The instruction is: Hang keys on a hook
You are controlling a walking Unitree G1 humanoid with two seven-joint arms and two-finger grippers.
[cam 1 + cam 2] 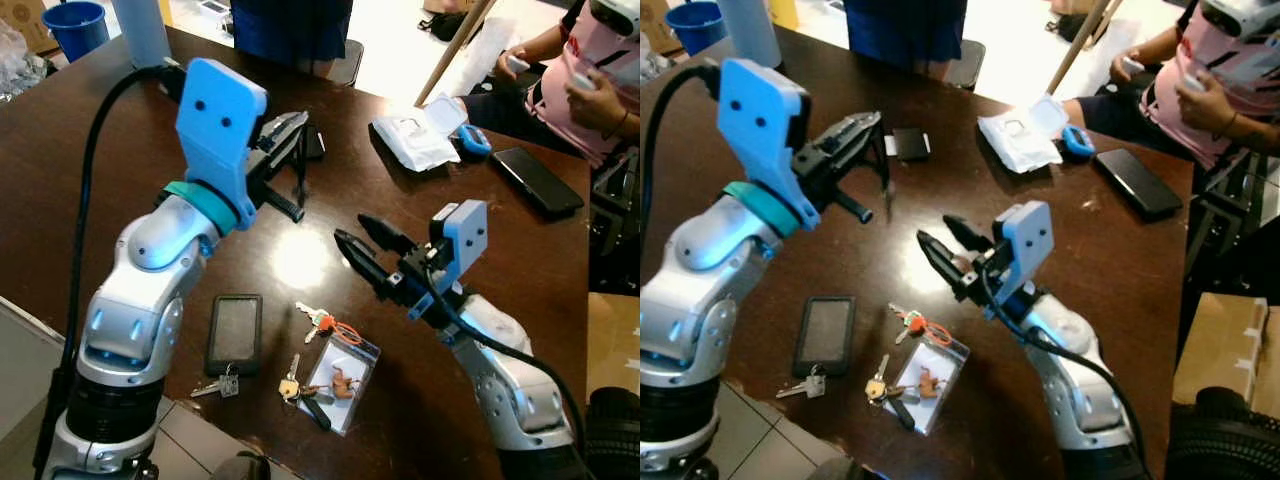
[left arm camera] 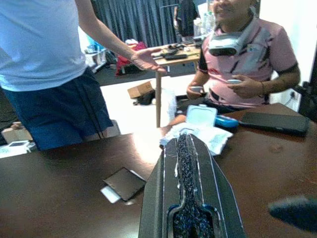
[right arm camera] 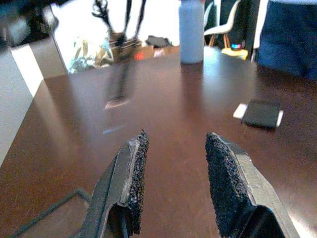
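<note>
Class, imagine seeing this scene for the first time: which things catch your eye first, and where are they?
Two silver arms dominate the dark brown wooden table: the left gripper shut and raised, the right gripper open above the middle. Near the front edge lie bunches of keys beside a clear plastic pouch and a black rectangular case.

arms [image 1: 150, 270]: silver shells | wrists: light-blue housings, teal ring | cables: black | jaws: black, seemingly foam-padded

Dark brown table [image 1: 120, 120], silver and brass keys [image 1: 290, 385] with orange ring, blue bucket [image 1: 76, 25]
</note>
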